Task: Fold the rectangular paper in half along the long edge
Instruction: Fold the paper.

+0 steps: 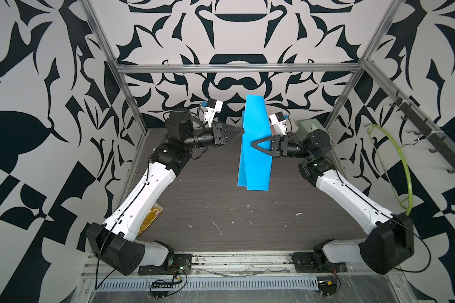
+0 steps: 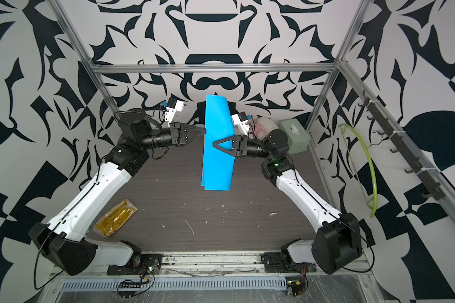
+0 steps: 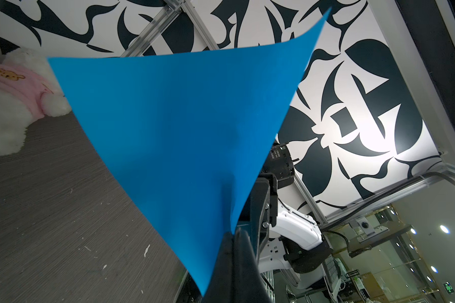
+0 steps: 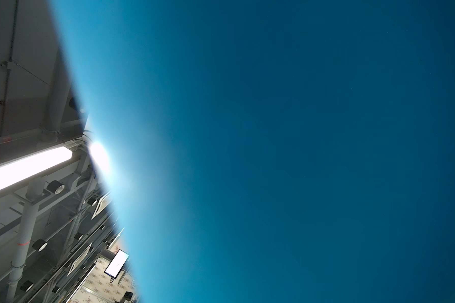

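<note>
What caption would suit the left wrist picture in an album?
The left pincer grips the blue paper above the dark table, a plush toy lying beyond.

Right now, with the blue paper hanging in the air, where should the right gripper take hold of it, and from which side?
Probably the folded long edge of the rectangular paper, about mid-length, coming in from the robot's right. The sheet is in the air, nearly on edge, and the left gripper pinches the opposite long edges together, so a pinch there would oppose it squarely.
</note>
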Robot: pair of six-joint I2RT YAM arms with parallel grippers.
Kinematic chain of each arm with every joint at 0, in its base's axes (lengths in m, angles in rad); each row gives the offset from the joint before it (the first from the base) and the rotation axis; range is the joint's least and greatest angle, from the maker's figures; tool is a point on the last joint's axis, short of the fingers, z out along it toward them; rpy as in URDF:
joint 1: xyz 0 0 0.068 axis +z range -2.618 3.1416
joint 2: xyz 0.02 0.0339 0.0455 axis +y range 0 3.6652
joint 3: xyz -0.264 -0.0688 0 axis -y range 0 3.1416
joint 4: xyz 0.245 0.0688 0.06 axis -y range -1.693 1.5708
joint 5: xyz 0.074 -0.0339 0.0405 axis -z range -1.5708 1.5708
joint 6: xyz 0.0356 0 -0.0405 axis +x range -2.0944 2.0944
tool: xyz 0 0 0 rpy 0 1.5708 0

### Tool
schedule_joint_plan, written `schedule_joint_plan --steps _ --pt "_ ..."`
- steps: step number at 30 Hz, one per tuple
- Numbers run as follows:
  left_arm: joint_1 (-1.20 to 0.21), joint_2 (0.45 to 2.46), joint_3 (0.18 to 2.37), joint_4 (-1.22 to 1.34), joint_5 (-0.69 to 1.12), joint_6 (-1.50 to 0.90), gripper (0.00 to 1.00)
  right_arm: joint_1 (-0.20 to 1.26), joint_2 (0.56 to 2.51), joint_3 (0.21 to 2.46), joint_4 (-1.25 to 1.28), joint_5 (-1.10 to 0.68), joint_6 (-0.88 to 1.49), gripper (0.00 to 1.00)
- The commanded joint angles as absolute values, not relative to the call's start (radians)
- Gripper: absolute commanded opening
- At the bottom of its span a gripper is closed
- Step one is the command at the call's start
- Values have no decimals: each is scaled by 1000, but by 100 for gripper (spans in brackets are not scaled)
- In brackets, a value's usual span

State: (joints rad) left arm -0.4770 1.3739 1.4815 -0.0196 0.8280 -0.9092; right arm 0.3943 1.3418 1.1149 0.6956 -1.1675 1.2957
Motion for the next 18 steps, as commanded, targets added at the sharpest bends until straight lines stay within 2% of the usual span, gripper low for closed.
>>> schedule_joint_plan --steps 1,5,18 --pt "-474 1379 1502 12 845 -910 0 400 1301 1168 729 -1180 1270 35" --pt "-474 1378 1500 11 844 -910 0 402 1297 1169 734 -1181 1269 32" --pt "-474 1386 1500 18 847 -915 0 426 1301 1177 723 -1195 1261 34"
